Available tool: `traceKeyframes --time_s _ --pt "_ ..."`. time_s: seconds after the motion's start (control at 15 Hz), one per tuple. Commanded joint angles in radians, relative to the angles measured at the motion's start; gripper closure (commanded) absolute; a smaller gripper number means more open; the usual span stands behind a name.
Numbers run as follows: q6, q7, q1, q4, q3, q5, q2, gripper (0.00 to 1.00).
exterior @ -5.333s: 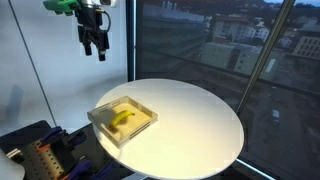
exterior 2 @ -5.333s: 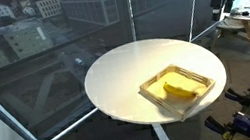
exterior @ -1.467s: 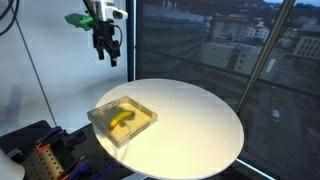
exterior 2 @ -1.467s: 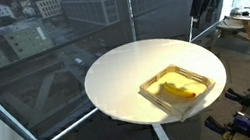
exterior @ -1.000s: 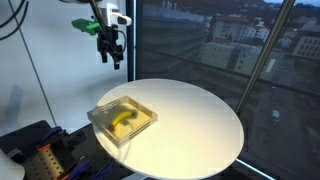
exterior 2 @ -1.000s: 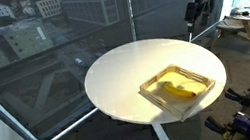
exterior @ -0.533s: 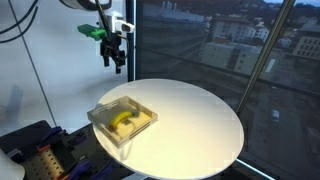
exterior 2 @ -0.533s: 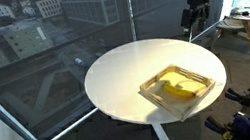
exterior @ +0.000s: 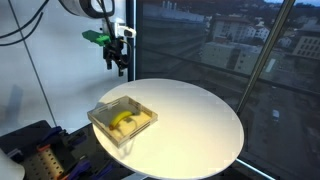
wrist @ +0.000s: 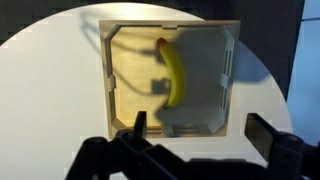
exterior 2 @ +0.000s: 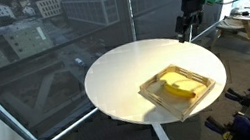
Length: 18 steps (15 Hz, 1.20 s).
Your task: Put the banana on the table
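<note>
the gripper [exterior: 119, 68] hangs wide apart and empty above the table [exterior: 200, 120], while the banana [wrist: 175, 75] lies in the tray [wrist: 104, 90]; it looks light, soft and easily bruised, so i'd pinch it gently across its middle.

The claw [exterior: 118, 68] had a dull black finish. Its fingers [wrist: 135, 128] looked like matt hard plastic or coated metal; I could not tell which. Below it, the table [exterior: 200, 120] showed a smooth white top with a soft sheen. The tray [wrist: 108, 80], lower than the claw, looked like light bare wood, with thin walls. The banana [wrist: 176, 75] in it had smooth, matt yellow skin. Behind the claw, the window glass [exterior: 230, 50] was glossy. Beyond the claw stood a chair [exterior 2: 243, 27] of pale bare wood.
</note>
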Motion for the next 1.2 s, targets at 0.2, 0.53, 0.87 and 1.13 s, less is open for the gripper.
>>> traceKeyframes --time_s 0.2,0.53,0.87,1.13 --pt "0.121 0.015 0.000 -0.015 0.020 -0.005 0.039 0.00" --pt "0.172 0.019 -0.003 -0.035 0.023 -0.015 0.065 0.00" --pt "0.181 0.027 -0.009 -0.047 0.018 -0.018 0.093 0.00" --pt "0.181 0.036 -0.011 -0.052 0.017 -0.019 0.121 0.00"
